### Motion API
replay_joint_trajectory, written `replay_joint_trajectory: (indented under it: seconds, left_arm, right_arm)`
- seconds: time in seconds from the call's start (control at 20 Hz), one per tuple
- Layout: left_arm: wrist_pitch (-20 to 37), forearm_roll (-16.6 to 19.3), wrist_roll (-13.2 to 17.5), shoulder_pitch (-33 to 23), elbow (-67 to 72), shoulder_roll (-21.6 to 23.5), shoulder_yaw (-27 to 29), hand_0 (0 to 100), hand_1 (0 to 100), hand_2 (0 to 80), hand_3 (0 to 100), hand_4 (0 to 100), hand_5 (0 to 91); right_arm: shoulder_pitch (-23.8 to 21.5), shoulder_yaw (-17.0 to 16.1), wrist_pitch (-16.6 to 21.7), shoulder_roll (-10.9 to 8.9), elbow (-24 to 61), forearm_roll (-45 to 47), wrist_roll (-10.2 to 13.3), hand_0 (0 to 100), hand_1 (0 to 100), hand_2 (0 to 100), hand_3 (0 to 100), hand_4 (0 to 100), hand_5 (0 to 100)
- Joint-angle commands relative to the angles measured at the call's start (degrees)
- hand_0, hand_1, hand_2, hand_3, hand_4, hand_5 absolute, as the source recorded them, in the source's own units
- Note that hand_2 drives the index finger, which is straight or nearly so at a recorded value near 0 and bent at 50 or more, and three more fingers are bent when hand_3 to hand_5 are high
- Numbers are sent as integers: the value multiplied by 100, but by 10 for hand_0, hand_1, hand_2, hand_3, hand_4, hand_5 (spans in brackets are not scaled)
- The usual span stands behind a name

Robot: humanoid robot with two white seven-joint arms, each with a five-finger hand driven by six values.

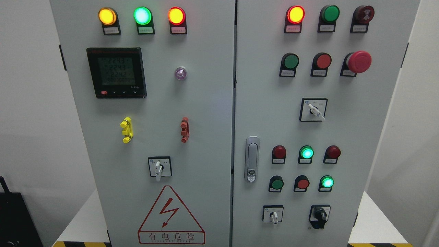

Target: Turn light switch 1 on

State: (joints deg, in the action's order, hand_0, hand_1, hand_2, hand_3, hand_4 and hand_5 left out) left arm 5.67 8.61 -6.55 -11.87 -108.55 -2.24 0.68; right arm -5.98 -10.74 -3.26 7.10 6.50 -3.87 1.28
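A grey electrical cabinet (pixel 205 103) with two doors fills the view. The left door carries three lit lamps at the top: yellow (pixel 107 16), green (pixel 142 15) and red-orange (pixel 176 15). Below are a digital meter (pixel 116 72), a yellow toggle (pixel 126 130), a red toggle (pixel 184 129) and a white rotary switch (pixel 159 167). The right door has lamps, push buttons, a red emergency stop (pixel 358 61), white rotary switches (pixel 313 109) (pixel 273 214) and a black one (pixel 320 214). I cannot tell which control is light switch 1. Neither hand is in view.
A metal door handle (pixel 252 159) sits on the right door's left edge. A red warning triangle (pixel 170 215) is at the bottom of the left door. A black object (pixel 13 219) stands at the lower left. White walls flank the cabinet.
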Motion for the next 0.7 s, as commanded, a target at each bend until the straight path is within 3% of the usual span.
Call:
replay_joint_trajectory:
  seconds: [0.0,0.3,0.65]
  left_arm:
    - [-381,88,-284,325,-500,-198,-331,76,493,531,811,846,718]
    - [-1083,88,-1040,782,-509,-286,-674,65,514,535,824,857,747]
    - [-1462,71,-1295,1203,-500,-347,-921,68,539,543,838,869,763]
  right_arm:
    - [0,2,1,2,0,0,-5,0,0,0,0,0,0]
    - [0,2,1,2,0,0,-5,0,0,0,0,0,0]
    - [0,2,1,2,0,0,-5,0,0,0,0,0,0]
